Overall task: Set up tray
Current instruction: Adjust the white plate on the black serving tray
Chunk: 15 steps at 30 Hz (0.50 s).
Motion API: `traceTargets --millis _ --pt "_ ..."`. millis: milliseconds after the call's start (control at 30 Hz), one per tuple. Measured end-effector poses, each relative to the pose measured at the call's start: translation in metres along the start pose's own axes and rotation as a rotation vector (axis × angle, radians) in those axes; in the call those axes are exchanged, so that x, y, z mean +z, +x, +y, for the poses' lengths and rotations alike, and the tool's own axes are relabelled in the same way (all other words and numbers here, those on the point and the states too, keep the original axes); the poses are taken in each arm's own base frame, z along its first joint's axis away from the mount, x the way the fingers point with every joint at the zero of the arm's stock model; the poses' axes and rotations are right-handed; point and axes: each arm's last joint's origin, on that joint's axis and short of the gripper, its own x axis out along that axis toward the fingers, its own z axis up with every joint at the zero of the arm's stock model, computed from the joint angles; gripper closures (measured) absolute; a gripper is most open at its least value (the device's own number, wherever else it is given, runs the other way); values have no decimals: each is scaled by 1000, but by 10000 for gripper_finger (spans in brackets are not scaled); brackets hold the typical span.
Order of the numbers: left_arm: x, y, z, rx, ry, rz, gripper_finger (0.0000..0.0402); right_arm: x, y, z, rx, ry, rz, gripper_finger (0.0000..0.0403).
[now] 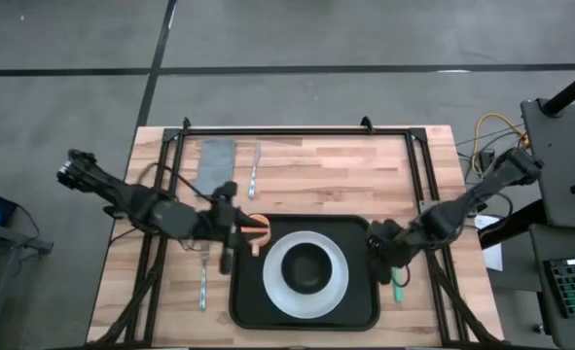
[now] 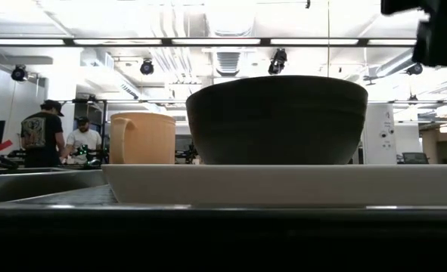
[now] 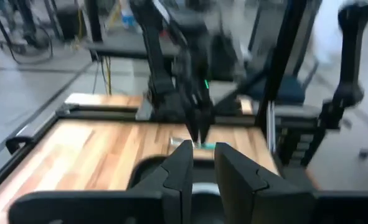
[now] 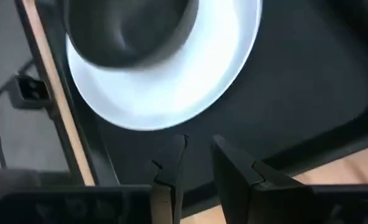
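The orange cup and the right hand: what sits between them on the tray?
In the high view, the white plate with the dark bowl on it lies between the orange cup and the right hand.

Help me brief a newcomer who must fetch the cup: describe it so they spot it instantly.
Find the large black tray at the near middle of the wooden table. At its rear left corner stands the orange cup, beside the white plate holding a dark bowl. It is the only orange, handled vessel.

the green-handled utensil (image 1: 399,288) beside the tray (image 1: 365,313) is perhaps half hidden by the right claw (image 1: 382,261).
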Motion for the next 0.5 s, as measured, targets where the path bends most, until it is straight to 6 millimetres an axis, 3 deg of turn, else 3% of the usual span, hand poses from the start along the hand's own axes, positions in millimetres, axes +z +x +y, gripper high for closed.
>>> traceTargets --millis 200,500 --pt "-7 -24 15 -4 -31 -58 352 -13 34 -4 -32 -36 118 335" --pt "-7 -27 18 50 11 -70 352 -19 75 5 -65 -148 265 335"
